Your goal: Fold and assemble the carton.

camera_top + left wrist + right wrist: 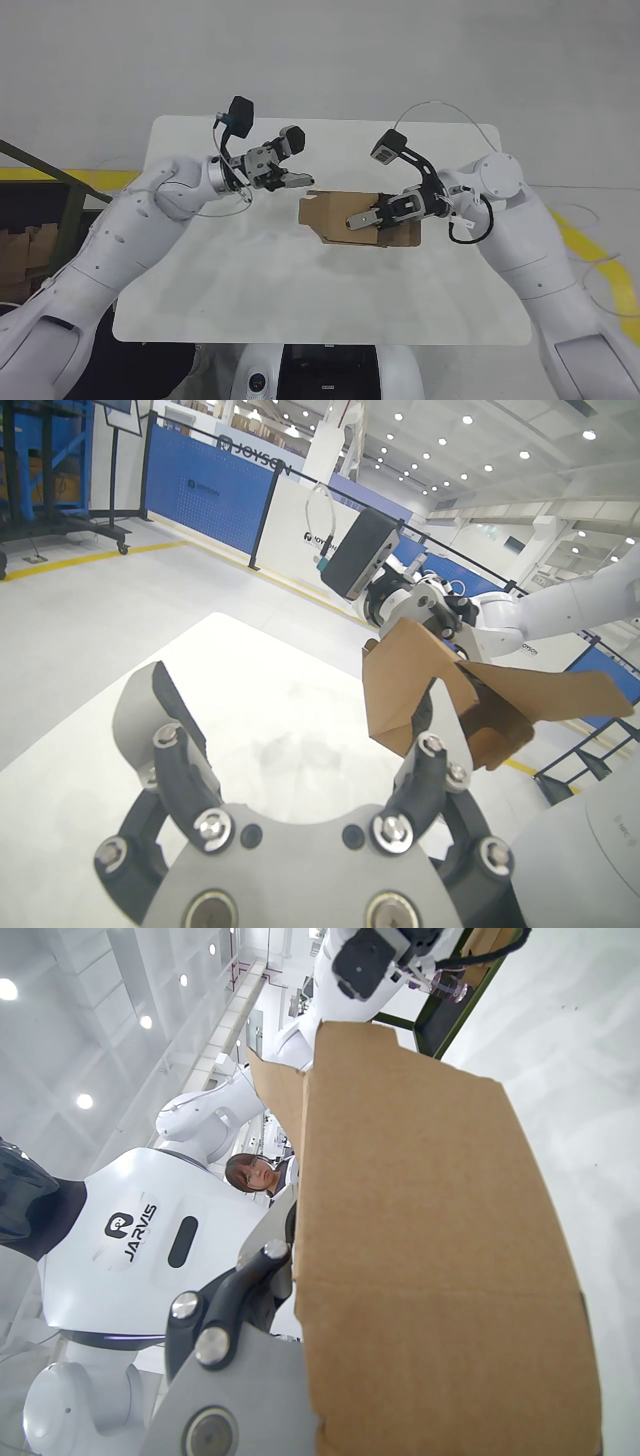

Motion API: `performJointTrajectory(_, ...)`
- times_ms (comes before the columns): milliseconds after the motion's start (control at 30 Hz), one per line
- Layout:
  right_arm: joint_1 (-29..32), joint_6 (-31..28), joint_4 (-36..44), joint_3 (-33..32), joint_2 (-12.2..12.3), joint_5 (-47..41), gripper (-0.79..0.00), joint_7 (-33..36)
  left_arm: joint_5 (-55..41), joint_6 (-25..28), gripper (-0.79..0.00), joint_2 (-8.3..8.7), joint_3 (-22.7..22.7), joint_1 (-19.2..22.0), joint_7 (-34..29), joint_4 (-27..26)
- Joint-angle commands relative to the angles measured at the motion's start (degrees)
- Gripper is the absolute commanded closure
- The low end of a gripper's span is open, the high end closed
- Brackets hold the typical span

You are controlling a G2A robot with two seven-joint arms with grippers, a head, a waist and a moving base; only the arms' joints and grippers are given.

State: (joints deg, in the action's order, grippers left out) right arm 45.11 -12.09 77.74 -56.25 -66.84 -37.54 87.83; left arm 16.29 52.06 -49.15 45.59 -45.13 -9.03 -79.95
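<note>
Your right fingers (360, 218) are gripping the carton (335, 210), its long axis pointing toward your left fingers (297, 180), which are spreading wide just beside its free end.

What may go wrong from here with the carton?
1. The right jaws hold the brown cardboard carton by one panel only, so it may twist or slip when pushed.
2. The open left jaws are close to its loose flap; closing there could crease it.
</note>
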Motion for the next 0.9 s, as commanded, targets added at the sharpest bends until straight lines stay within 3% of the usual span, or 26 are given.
performJointTrajectory(0,-0.1,0.0,0.0,0.0,0.0,0.1,0.0,0.0,-1.2,-0.5,-0.785,-0.27,-0.3,0.4,-1.6,0.1)
performJointTrajectory(267,0.1,-0.3,-0.4,-0.5,0.1,0.0,0.0,-0.5,-2.0,2.8,-0.785,-0.94,-0.1,0.6,-5.4,-0.2)
performJointTrajectory(867,0.2,-0.2,-0.2,-0.7,0.2,0.0,0.0,-0.4,2.0,2.5,-0.785,-2.04,1.9,-1.9,-6.4,-3.4)
